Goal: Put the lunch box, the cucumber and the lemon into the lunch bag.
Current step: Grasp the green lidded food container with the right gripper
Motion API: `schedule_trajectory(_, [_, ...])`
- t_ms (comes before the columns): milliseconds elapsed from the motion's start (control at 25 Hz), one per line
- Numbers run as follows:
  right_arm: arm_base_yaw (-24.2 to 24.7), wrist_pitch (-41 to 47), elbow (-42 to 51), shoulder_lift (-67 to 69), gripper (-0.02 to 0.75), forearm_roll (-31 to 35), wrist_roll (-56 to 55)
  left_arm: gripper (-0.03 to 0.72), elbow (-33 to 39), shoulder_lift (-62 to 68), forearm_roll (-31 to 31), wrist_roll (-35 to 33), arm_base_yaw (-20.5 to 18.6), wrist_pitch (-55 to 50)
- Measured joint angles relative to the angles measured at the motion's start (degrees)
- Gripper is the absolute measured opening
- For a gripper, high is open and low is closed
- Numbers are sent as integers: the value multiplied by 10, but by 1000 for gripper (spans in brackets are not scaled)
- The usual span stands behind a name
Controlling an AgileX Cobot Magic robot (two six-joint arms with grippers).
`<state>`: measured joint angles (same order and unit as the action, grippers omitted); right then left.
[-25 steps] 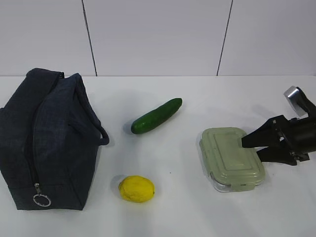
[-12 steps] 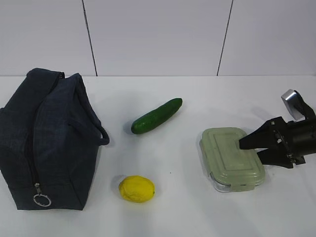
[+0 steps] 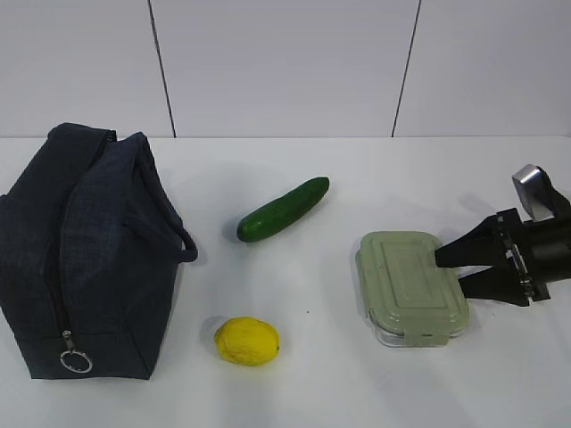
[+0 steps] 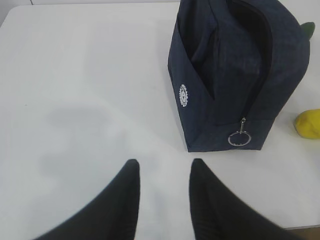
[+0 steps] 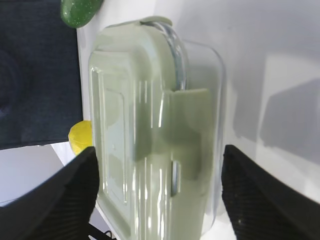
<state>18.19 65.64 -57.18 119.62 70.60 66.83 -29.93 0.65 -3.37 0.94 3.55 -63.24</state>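
Straddling lunch box [image 3: 411,283]: open right pincer [image 3: 451,267].

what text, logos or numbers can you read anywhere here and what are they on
No readable words or numbers in any view.
Round white logo on the end of the lunch bag: a circular emblem, its detail too small to read.
Lunch box lid: raised ridges only, no text visible.

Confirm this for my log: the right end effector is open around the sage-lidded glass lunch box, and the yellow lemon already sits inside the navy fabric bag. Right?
Not quite. The exterior view shows the small yellow oval lemon on the white table, beside the dark navy fabric lunch bag, not inside. The rest holds: the right end effector is open around the sage-lidded clear glass lunch box.
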Motion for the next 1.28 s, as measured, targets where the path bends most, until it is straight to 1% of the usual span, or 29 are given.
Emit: schedule_trajectory(1280, [1,2,-1,14,577,16,1,242,0,0,0,0,0,0])
